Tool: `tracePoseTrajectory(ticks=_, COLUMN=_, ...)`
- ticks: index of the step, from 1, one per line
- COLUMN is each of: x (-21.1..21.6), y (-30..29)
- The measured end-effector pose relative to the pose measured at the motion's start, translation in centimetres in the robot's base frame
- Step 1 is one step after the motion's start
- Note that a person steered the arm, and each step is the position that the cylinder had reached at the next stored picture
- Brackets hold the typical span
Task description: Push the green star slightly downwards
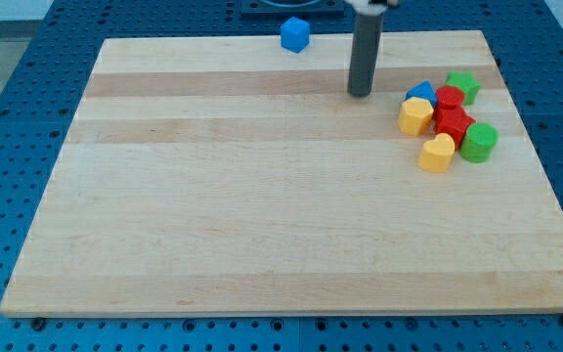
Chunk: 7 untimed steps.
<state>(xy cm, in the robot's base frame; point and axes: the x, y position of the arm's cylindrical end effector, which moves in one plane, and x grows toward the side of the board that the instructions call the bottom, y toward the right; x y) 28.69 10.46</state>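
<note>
The green star (464,85) lies at the view's upper right, at the top of a tight cluster of blocks. Touching or close beside it are a red cylinder (449,98), a blue triangle (420,92), a yellow hexagon (415,115), a red star (452,125), a green cylinder (479,142) and a yellow heart (437,153). My tip (361,93) rests on the board to the left of the cluster, about a hundred pixels left of the green star and apart from every block.
A blue cube (295,34) sits alone near the top edge of the wooden board (262,215), left of my rod. The board lies on a blue perforated table.
</note>
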Motion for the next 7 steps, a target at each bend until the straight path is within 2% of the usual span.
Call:
tracePoseTrajectory(ticks=1, x=-5.1, y=9.5)
tracePoseTrajectory(ticks=2, x=-6.5, y=18.3)
tracePoseTrajectory(ticks=4, x=-7.5, y=18.3)
tracePoseTrajectory(ticks=5, x=-9.0, y=13.6)
tracePoseTrajectory(ticks=7, x=-0.4, y=11.0)
